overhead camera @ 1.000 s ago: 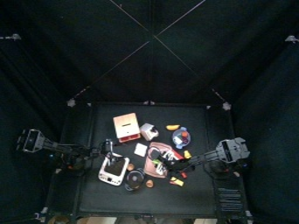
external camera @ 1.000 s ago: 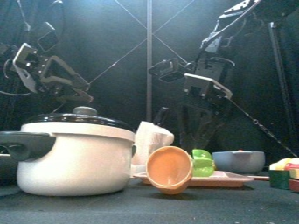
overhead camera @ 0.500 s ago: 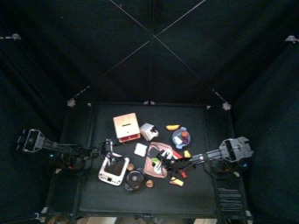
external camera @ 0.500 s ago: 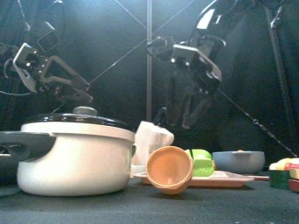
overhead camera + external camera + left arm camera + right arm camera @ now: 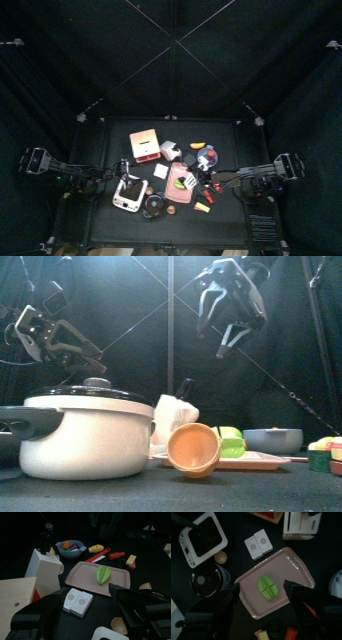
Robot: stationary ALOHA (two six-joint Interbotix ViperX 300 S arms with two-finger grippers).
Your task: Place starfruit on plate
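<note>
Starfruit (image 5: 267, 586) lies on the pink plate (image 5: 294, 564).
Right gripper (image 5: 264, 592) hovers wide, empty; the fruit looks light, ridged, best pinched across its ribs.

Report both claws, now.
Left claw: open, holding nothing.
Right claw: open and empty above the plate; the starfruit lies on it.
</note>
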